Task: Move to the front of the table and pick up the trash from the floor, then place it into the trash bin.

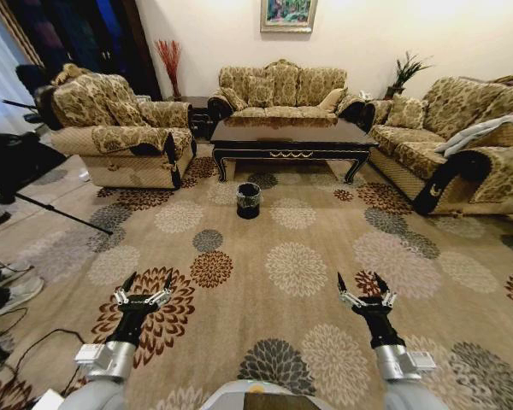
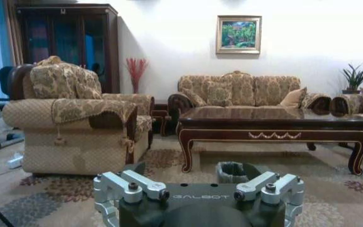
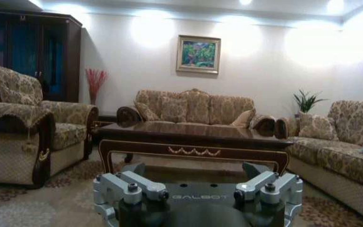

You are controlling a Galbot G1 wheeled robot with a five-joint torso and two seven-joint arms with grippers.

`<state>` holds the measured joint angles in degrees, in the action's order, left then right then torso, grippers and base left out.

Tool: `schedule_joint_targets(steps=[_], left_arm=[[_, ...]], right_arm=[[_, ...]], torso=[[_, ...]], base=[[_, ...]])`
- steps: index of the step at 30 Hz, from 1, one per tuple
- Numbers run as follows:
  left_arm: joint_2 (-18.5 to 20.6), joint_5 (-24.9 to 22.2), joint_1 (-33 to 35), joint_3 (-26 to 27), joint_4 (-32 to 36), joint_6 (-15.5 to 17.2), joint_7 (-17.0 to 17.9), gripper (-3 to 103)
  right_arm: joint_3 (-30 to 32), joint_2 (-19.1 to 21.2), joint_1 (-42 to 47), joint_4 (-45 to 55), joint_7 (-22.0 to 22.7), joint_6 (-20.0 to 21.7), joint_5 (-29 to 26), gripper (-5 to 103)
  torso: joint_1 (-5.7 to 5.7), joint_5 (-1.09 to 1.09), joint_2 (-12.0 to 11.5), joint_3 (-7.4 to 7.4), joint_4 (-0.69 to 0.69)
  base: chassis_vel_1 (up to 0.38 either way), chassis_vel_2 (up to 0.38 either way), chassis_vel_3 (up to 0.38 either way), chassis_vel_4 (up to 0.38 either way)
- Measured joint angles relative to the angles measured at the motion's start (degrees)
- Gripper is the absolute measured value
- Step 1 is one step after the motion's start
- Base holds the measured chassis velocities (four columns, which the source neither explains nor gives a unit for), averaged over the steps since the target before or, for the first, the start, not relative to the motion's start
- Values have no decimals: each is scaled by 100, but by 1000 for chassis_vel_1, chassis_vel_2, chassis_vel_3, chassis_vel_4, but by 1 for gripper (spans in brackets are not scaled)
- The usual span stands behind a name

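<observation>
tables: 1 [image 1: 291, 137] | trash bins: 1 [image 1: 249, 199], centre of frame | sofas: 1 at top centre [image 1: 282, 90], 1 at right edge [image 1: 449, 137] | armchairs: 1 at upper left [image 1: 120, 132] | framed pictures: 1 [image 1: 288, 14] | grippers: 2, left gripper [image 1: 146, 283], right gripper [image 1: 360, 282] | plants: possibly 2, too small to confirm

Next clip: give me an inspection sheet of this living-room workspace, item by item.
Surface: floral carpet.
Job's things: table ahead, across the carpet; trash bin on the carpet in front of it; trash: nothing seen.
Clutter: nothing seen.
Grippers: left pincer and right pincer open, held high over the carpet, empty.
Cables: dark cables on the floor at the robot's left.
Surroundings: sofas around the table, tripod at left.
</observation>
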<state>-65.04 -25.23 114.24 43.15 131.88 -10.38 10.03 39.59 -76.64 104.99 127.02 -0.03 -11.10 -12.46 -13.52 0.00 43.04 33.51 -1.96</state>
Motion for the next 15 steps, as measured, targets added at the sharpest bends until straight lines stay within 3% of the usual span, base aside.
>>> schedule_joint_targets(steps=[15], left_arm=[[0, 0, 0, 0, 0, 0, 0, 100]], right_arm=[[0, 0, 0, 0, 0, 0, 0, 100]], torso=[[-153, 0, 369, 216, 0]], base=[[0, 0, 0, 0]])
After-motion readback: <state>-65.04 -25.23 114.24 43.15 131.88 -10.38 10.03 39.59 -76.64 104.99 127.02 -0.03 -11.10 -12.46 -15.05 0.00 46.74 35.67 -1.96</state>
